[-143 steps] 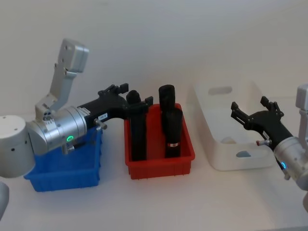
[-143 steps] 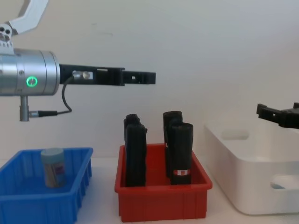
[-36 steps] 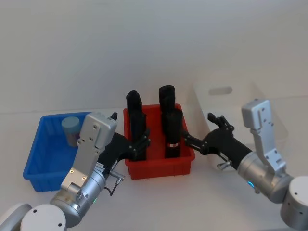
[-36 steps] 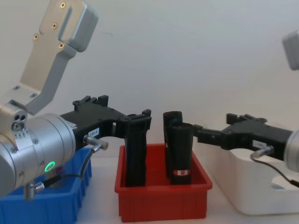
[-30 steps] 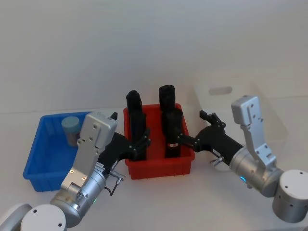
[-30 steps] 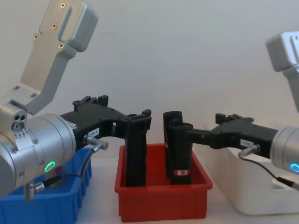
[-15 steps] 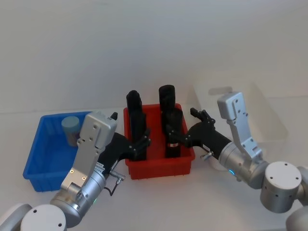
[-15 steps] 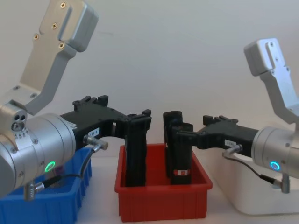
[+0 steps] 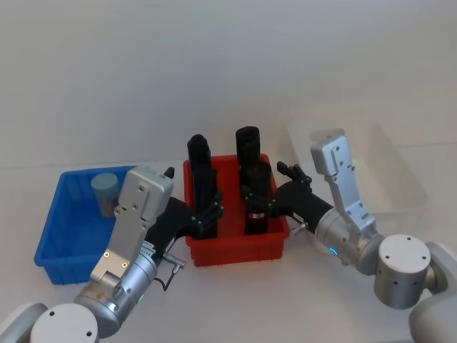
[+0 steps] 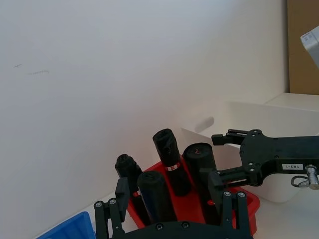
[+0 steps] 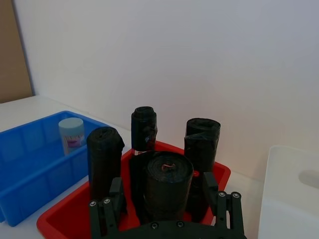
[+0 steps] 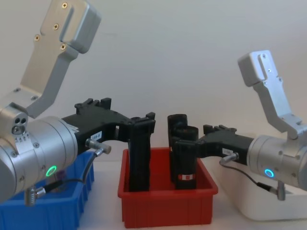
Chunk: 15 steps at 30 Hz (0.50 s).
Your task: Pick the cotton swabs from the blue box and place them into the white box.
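One jar of cotton swabs point(image 9: 106, 193) with a pale blue lid stands at the back of the blue box point(image 9: 64, 246) on the left; the same cotton swabs point(image 11: 71, 134) and blue box point(image 11: 30, 159) show in the right wrist view. The white box point(image 9: 400, 171) sits at the right. My left gripper point(image 9: 211, 213) is open at the front-left black cylinder point(image 10: 155, 194) in the red bin point(image 9: 235, 250). My right gripper point(image 9: 255, 202) is open, its fingers point(image 11: 107, 209) flanking the front-right black cylinder point(image 11: 167, 184) without touching it.
The red bin point(image 12: 168, 206) holds several tall black cylinders between the blue box point(image 12: 53, 213) and the white box point(image 12: 259, 206). Both arms crowd in over the red bin from the front. A plain wall stands behind.
My right arm has swung left from over the white box to the red bin, and its fingers now flank the front-right cylinder. The left arm, once raised above the blue box, has stayed still lately.
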Each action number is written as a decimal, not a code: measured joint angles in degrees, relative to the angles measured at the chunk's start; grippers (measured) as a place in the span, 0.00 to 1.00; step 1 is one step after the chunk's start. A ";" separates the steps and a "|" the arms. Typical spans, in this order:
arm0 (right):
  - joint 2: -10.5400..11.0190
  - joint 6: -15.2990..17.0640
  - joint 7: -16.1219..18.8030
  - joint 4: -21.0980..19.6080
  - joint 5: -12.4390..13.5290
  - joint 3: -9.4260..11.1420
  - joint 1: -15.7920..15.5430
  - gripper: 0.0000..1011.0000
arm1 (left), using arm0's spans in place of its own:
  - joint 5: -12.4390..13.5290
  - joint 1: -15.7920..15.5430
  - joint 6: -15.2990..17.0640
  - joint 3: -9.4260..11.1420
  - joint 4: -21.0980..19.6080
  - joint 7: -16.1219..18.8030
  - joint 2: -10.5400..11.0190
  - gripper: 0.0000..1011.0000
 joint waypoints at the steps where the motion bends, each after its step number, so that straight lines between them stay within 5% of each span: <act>1: -0.14 -0.14 0.00 0.54 -0.02 -0.04 0.27 0.99 | 0.00 0.00 0.00 0.00 0.00 0.00 0.00 0.99; 11: -1.53 -1.73 0.33 6.48 -0.40 -0.45 3.36 0.99 | 0.00 0.00 0.00 0.00 0.00 0.00 0.00 0.99; 15: -2.21 -2.62 0.54 9.53 -0.63 -0.60 4.96 0.91 | 0.00 0.00 0.00 0.00 0.00 0.00 0.00 0.99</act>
